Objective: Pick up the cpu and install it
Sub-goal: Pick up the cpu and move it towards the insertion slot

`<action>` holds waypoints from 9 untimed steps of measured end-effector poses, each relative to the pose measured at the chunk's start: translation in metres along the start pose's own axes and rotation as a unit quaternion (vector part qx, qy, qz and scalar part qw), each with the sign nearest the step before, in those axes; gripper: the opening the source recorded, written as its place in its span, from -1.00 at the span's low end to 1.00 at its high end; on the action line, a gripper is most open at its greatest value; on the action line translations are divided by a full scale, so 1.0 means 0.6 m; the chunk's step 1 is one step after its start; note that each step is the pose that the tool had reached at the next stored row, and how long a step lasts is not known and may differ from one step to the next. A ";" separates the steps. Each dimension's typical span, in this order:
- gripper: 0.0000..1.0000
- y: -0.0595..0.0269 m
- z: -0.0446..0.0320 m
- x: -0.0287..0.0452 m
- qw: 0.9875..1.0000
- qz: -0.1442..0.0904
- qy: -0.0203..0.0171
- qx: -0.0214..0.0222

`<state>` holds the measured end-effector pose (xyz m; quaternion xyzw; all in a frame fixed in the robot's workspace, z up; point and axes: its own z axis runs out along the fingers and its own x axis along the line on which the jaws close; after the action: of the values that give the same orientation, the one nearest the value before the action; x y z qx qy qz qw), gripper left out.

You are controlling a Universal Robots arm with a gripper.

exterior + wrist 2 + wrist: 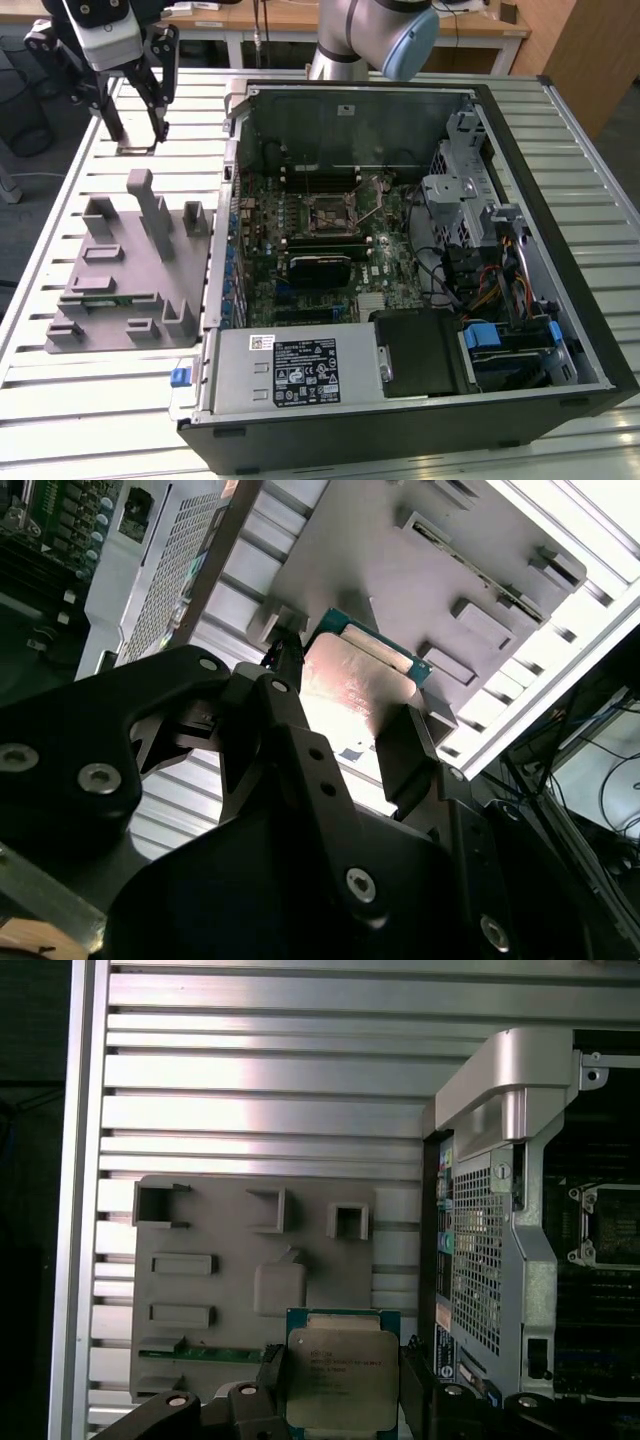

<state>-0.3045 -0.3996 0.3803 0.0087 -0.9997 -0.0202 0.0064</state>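
The cpu point(338, 1375), a flat square chip with a silvery top and a green rim, sits between my gripper's point(340, 1385) two black fingers point(270, 1370), which press on its opposite edges. In the second wrist view the cpu point(352, 675) hangs above the grey holder plate point(400, 570), with my gripper point(345, 715) shut on it. In the exterior view my gripper point(135, 132) hovers over the table's back corner at the exterior view's left, beyond the holder plate point(120, 290). The motherboard socket point(330, 212) lies in the open computer case, its metal frame raised.
The open computer case point(560, 300) fills the exterior view's right half of the slatted metal table point(60, 400). Its side wall point(500, 1220) stands between the holder plate and the socket. Cables and drive bays crowd the case's far side. The holder plate has several raised blocks.
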 end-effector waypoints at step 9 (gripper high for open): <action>0.08 0.000 0.000 -0.011 1.000 0.000 0.000 0.000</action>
<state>-0.2982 -0.3996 0.3803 0.0087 -0.9997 -0.0202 0.0064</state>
